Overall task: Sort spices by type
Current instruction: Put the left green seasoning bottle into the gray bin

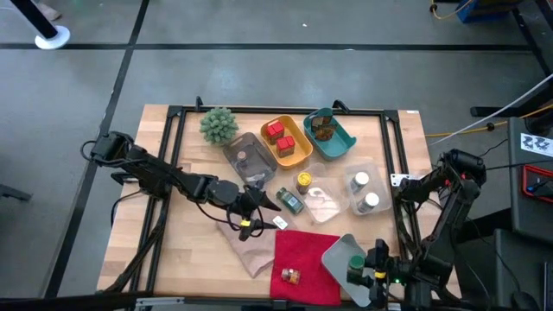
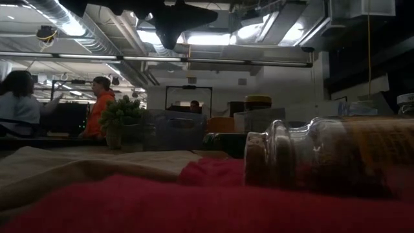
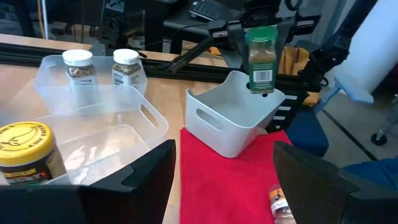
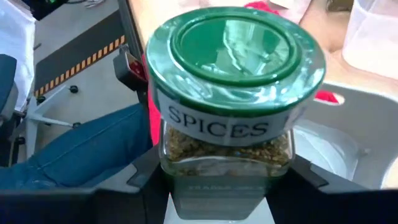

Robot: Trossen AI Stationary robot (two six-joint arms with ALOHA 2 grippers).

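Observation:
My right gripper [image 4: 227,186] is shut on a green-capped jar [image 4: 230,93] labelled SPICES, above the grey bin [image 3: 227,121] at the table's near right [image 1: 356,263]. My left gripper [image 3: 224,177] is open mid-table [image 1: 249,218], touching nothing, over a beige cloth [image 1: 246,249]. A brown jar [image 2: 323,155] lies on its side on the red cloth [image 1: 307,255]. Two white-capped jars [image 3: 102,67] stand in a clear tray [image 1: 361,192]. A yellow-capped jar [image 1: 304,181] stands in a second clear tray and another green jar [image 1: 289,200] lies beside that tray. Red tins [image 1: 280,136] sit in the orange tray. My right gripper pinches the green-capped jar by its glass body [image 4: 227,149], below the cap, one finger [image 4: 134,180] on each side. The fingers come slanting down from the table's near right. The jar stands upright, cap up, lifted clear above the grey bin [image 3: 261,62].
A spiky green plant [image 1: 219,123] stands at the far left, next to another clear tray [image 1: 244,157]. A teal tray [image 1: 330,134] holds brown things at the far edge. A black frame [image 1: 285,111] borders the table. People sit in the room beyond [image 2: 100,103].

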